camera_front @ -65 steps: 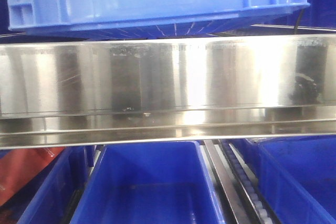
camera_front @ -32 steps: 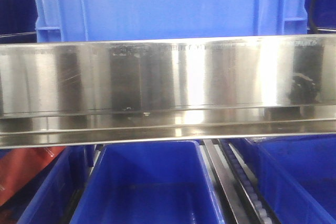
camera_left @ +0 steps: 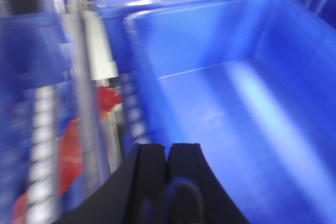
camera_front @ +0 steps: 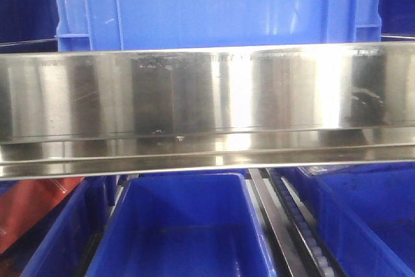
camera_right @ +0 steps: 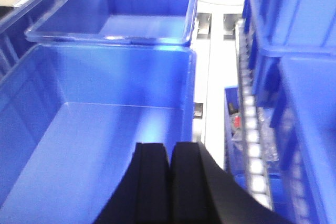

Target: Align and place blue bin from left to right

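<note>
The left gripper (camera_left: 168, 163), its black fingers pressed together, hangs over the near left rim of an empty blue bin (camera_left: 236, 103); a blurred roller rail (camera_left: 42, 150) runs alongside.

— Anything to read on the blue bin (camera_front: 214, 4) up top?
— No, its ribbed wall is plain — no label, no number.
— The steel rail (camera_front: 207, 95) across the front view?
— Only smudges and glare, nothing legible.
— And that red thing (camera_front: 29, 202) at lower left?
— Pale marks sit near its edge, too small and dim to make out. The wrist views are blurred; no text can be read there either.
</note>
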